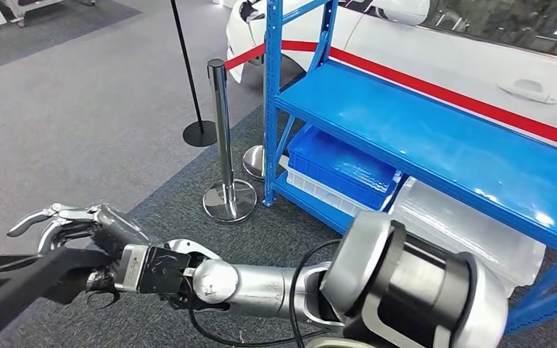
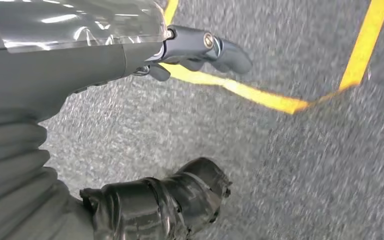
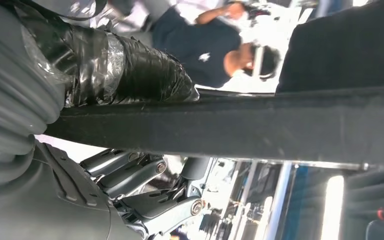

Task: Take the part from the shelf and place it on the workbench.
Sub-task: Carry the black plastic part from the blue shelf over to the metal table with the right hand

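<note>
The part [image 1: 22, 286] is a long, flat, black piece. It sticks out toward the lower left corner of the head view, low over the grey carpet [image 1: 80, 130]. The right hand [image 1: 91, 246] holds it. The arm reaches across from the right side, and the fingers [image 1: 43, 216] curl over the top of the part while the rest of the hand wraps around it. In the right wrist view the part [image 3: 230, 122] runs as a wide dark bar across the picture, with the thumb [image 3: 130, 70], wrapped in black tape, pressed on one side and the silver fingers [image 3: 145, 175] on the other side. A person in a dark shirt [image 3: 200, 45] is behind it, blurry.

The left hand [image 2: 145, 150] hangs over the carpet, near a yellow line [image 2: 260, 97] on the floor. Its fingers [image 2: 210, 47] and thumb [image 2: 170, 200] are apart and nothing is between them.

Just beside the right arm stands the blue shelf [image 1: 435, 138]. A blue bin [image 1: 341, 170] sits on a white tray [image 1: 319, 192] on its low level. Something wrapped in clear plastic [image 1: 464, 232] lies there too. Two silver posts [image 1: 225, 145] stand near the shelf corner, one holding a red rope [image 1: 250, 54]. A thin black pole [image 1: 188, 72] stands further off. A white car [image 1: 479, 51] is behind the shelf.
</note>
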Robot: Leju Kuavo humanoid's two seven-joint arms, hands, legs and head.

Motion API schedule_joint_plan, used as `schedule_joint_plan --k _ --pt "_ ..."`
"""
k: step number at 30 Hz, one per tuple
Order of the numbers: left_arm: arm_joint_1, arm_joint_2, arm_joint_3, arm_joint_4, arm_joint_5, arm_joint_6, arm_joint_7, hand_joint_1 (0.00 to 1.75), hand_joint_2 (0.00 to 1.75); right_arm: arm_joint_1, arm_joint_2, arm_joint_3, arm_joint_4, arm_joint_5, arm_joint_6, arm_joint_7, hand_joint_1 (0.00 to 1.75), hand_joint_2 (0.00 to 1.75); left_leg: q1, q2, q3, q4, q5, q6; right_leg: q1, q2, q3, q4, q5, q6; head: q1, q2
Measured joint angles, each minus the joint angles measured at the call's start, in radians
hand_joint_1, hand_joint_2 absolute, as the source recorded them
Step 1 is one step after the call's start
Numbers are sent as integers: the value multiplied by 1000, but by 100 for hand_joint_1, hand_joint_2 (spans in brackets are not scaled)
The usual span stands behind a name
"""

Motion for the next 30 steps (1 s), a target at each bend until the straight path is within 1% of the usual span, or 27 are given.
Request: schedule_joint_plan --k 1,2,3,4,5,6,8,9,10,12,13,15,16,17,18,19,20,21,22,23,24,25,26,27,28,29,30 --pt "-3 0 0 0 3 2 -8 0 175 5 0 -2 0 -13 1 -9 175 175 0 29 -32 62 -25 -4 3 -16 5 -2 -3 -4 -15 -1" --pt "-5 -1 0 0 6 4 -14 0 175 8 0 -3 0 -22 1 -15 175 175 2 42 -68 125 -47 -7 6 -33 9 -2 -7 -7 -25 -1" --pt "-6 -1 0 0 8 5 -19 0 175 11 0 -4 1 -28 2 -20 175 175 4 48 -97 172 -57 -8 8 -50 12 -2 -11 -8 -31 -2" --pt "-6 -2 0 0 10 6 -21 0 175 13 1 -5 2 -31 4 -23 175 175 5 51 -108 185 -50 -8 9 -65 16 -2 -15 -8 -35 -2" --pt "-5 -3 0 0 11 6 -21 0 175 14 1 -5 2 -32 6 -26 175 175 6 54 -98 159 -26 -7 11 -79 21 -2 -19 -7 -37 -2" --pt "-5 -3 0 0 11 6 -20 0 175 13 1 -5 3 -32 9 -29 175 175 6 63 -69 99 10 -4 12 -92 27 -2 -24 -6 -37 -2" --pt "-7 -3 0 0 9 7 -13 0 175 12 1 -6 3 -31 14 -31 175 175 -5 108 -4 -30 56 7 15 -116 38 -2 -33 1 -38 -2" --pt "-10 -3 0 0 8 8 -9 0 175 12 1 -6 3 -31 16 -32 175 175 -13 124 15 -67 64 14 17 -127 41 -3 -37 5 -39 -3" --pt "-12 -3 0 0 6 8 -6 0 175 11 1 -6 4 -31 17 -33 175 175 -19 130 21 -81 60 21 19 -138 44 -5 -40 10 -40 -3" --pt "-13 -2 0 0 5 10 -1 0 175 11 1 -6 5 -31 18 -33 175 175 -23 105 22 -87 60 32 20 -159 52 -11 -45 20 -42 -4" --pt "-11 -2 0 0 5 11 1 0 175 10 1 -6 7 -31 18 -33 175 175 -21 92 26 -94 62 37 18 -153 54 -7 -52 26 -42 -4" --pt "-11 -3 0 0 5 12 3 0 175 8 2 -7 9 -30 19 -33 175 175 -15 68 38 -107 66 47 15 -104 30 52 -86 32 -49 -6" --pt "-13 -3 0 0 5 12 3 0 175 6 3 -8 11 -29 19 -33 175 175 -13 55 42 -110 67 52 14 -68 -1 113 -113 32 -52 -7" --pt "-15 -3 0 0 5 11 2 0 175 5 3 -8 14 -27 19 -33 175 175 -13 43 43 -110 65 56 15 -45 -41 183 -139 31 -56 -8" --pt "-18 -3 0 0 4 10 0 0 175 4 4 -9 16 -23 19 -33 175 175 -13 29 44 -109 64 59 15 -33 -79 242 -153 30 -57 -8" --pt "-19 -3 0 0 4 8 -3 0 175 3 4 -9 17 -20 19 -33 175 175 -14 13 44 -106 63 60 15 -27 -105 272 -150 29 -57 -8" --pt "-19 -3 0 0 5 7 -5 0 175 3 4 -9 19 -16 19 -33 175 175 -14 -3 45 -103 60 60 14 -24 -112 263 -126 28 -57 -8" --pt "-19 -3 0 0 5 5 -8 0 175 3 4 -9 19 -13 19 -33 175 175 -13 -21 46 -99 58 58 13 -19 -100 216 -85 27 -57 -8" --pt "-19 -3 0 0 6 4 -10 0 175 2 4 -9 20 -11 19 -32 175 175 -12 -36 45 -94 54 55 11 -5 -77 151 -42 26 -57 -8" --pt "-19 -3 0 0 8 2 -12 0 175 0 4 -9 21 -11 19 -32 175 175 -12 -50 41 -87 51 51 7 27 -56 88 -13 25 -58 -9" --pt "-19 -3 0 0 9 1 -13 0 175 -2 5 -9 22 -11 19 -31 175 175 -11 -63 35 -81 49 46 4 54 -41 45 2 25 -60 -9" --pt "-20 -3 0 0 10 0 -14 0 175 -3 5 -9 23 -11 19 -31 175 175 -8 -76 28 -79 49 39 3 75 -34 25 4 23 -62 -9" --pt "-20 -3 0 0 11 -1 -14 0 175 -4 6 -9 24 -11 19 -31 175 175 -6 -91 22 -79 51 32 4 82 -32 19 1 21 -64 -9" --pt "-19 -3 0 0 11 -1 -14 0 175 -4 6 -9 24 -11 20 -30 175 175 -2 -105 17 -82 54 25 5 68 -29 16 2 16 -64 -10" --pt "-17 -3 0 0 11 -1 -14 0 175 -5 7 -9 24 -12 20 -30 175 175 -1 -105 16 -81 54 19 5 53 -24 12 4 11 -64 -10" --pt "-16 -4 0 0 11 -1 -14 0 175 -5 9 -9 25 -15 20 -30 175 175 -2 -84 12 -70 48 14 4 39 -17 5 5 6 -64 -10" --pt "-16 -5 0 0 10 0 -13 0 175 -6 10 -9 26 -20 21 -30 175 175 -3 -51 -1 -42 33 10 3 23 -10 -2 6 1 -65 -10"
